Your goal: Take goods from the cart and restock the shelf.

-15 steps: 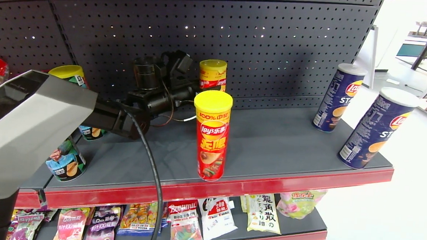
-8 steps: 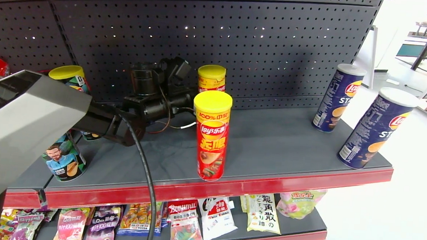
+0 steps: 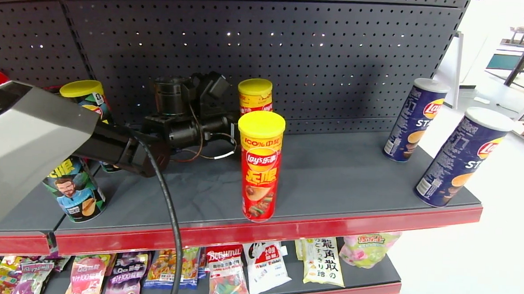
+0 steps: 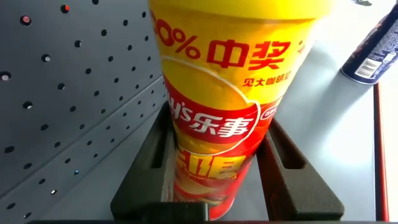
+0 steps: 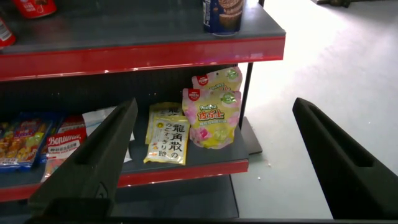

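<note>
The left arm point(image 3: 123, 148) combines a grey angular shell point(image 3: 24, 143), a black forearm link and a thick black cable point(image 3: 172, 232). We note thin white and orange wires point(image 3: 221, 155) at the wrist. The left claw point(image 4: 217, 115) and right claw point(image 5: 216, 106) have matte black slotted fingers.

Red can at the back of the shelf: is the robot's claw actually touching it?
Touching. The left wrist view shows the fingers of the left gripper pressed against both sides of the red can, with no gap visible.
</note>
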Robot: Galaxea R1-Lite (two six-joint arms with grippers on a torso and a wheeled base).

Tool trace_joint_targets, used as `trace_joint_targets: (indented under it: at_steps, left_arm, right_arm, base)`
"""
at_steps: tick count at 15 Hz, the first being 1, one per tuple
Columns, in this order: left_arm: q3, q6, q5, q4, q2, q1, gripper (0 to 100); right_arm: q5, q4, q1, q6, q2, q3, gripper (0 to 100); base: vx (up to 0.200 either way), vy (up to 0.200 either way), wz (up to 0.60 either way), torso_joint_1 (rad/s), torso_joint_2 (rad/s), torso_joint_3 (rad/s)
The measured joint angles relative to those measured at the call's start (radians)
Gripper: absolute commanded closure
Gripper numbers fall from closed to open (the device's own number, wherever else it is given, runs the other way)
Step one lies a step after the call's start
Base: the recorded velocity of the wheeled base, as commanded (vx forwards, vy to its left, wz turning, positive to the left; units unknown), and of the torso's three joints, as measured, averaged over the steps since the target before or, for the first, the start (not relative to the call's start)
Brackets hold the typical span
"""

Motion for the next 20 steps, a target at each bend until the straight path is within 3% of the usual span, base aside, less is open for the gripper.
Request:
trace_joint_targets:
  at_steps: [7,12,13,20]
  left_arm:
    - [0.009,0.007,-0.005,0.052,-0.014,-0.004,100]
    - [0.011,0.035,-0.004,0.058,-0.02,-0.015,100]
    - [0.012,0.036,-0.004,0.057,-0.02,-0.018,0]
    - [0.023,0.035,-0.001,0.097,-0.039,-0.02,0]
  right_arm:
    - [0.0,0.0,0.0,0.0,0.0,0.0,0]
    - [0.0,0.0,0.0,0.0,0.0,0.0,0]
    - [0.0,0.0,0.0,0.0,0.0,0.0,0]
    - [0.0,0.0,0.0,0.0,0.0,0.0,0]
  base:
    - [0.0,0.0,0.0,0.0,0.0,0.0]
    - [0.0,0.0,0.0,0.0,0.0,0.0]
    - [0.0,0.0,0.0,0.0,0.0,0.0]
    - [0.0,0.0,0.0,0.0,0.0,0.0]
